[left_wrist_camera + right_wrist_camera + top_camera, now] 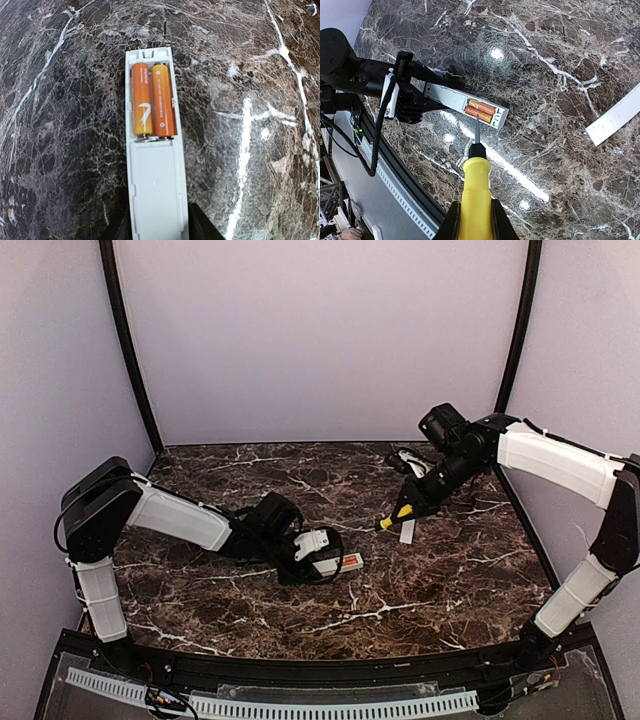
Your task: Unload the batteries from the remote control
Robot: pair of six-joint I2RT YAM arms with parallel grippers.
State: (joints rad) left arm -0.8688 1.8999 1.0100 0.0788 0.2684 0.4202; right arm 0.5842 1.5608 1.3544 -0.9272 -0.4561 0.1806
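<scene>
The white remote control (157, 190) lies on the marble with its bay open. Two orange batteries (152, 100) sit side by side in it. My left gripper (159, 232) is shut on the remote's near end, a dark finger against each long side. From the top view, the left gripper (318, 558) and remote (345, 562) are near the centre. My right gripper (472, 220) is shut on a yellow-handled screwdriver (476, 190). It hangs above the table, its dark tip pointing at the batteries (481, 111) from a distance. The right gripper (415, 498) is at the back right.
A flat white cover strip (615, 120) lies on the marble just below the right gripper, also visible from above (407, 532). A black rail with a white perforated strip (300, 705) runs along the table's near edge. Lilac walls close the back and sides.
</scene>
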